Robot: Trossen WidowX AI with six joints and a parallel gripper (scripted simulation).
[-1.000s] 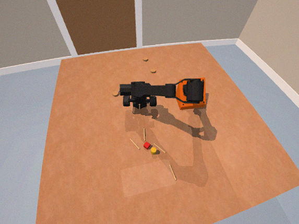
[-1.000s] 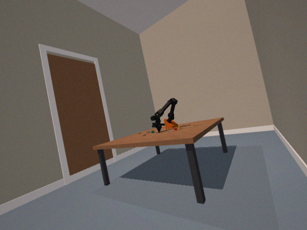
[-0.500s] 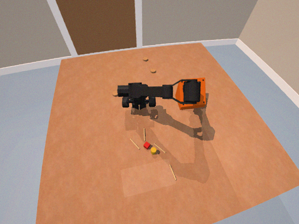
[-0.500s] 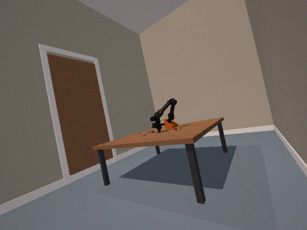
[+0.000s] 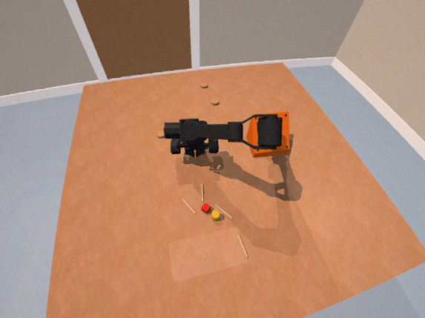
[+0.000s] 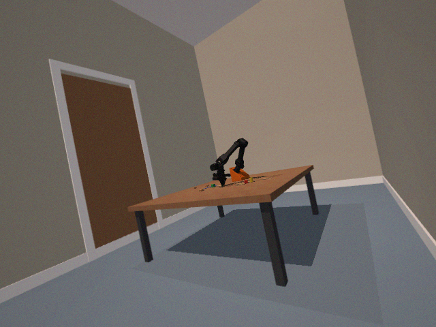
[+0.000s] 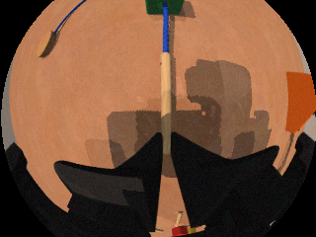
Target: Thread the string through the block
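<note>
My gripper [image 5: 195, 154] [image 6: 222, 184] [image 7: 165, 137] is shut on the rear end of the wooden stick [image 7: 166, 84], low over the table. The blue string [image 7: 166, 30] runs from the stick's far end to the near face of the green block [image 7: 154, 7] [image 6: 213, 185]. The block stands on the table, mostly cut off by the top edge of the wrist view and hidden by the arm in the top view. The round wooden button [image 7: 46, 44] [image 5: 160, 134] lies beyond the block's side; its string curves out of the wrist view's top. The hole itself is not visible.
A red cube [image 5: 205, 207] [image 7: 180, 231] and yellow cylinder [image 5: 215, 215] lie behind the gripper, among loose sticks [image 5: 188, 206] [image 5: 224, 211] [image 5: 202, 192]. Another stick [image 5: 242, 246] lies farther off. Two round pieces [image 5: 204, 85] [image 5: 215, 102] lie towards the door. The orange base [image 7: 300, 101] stands at the right.
</note>
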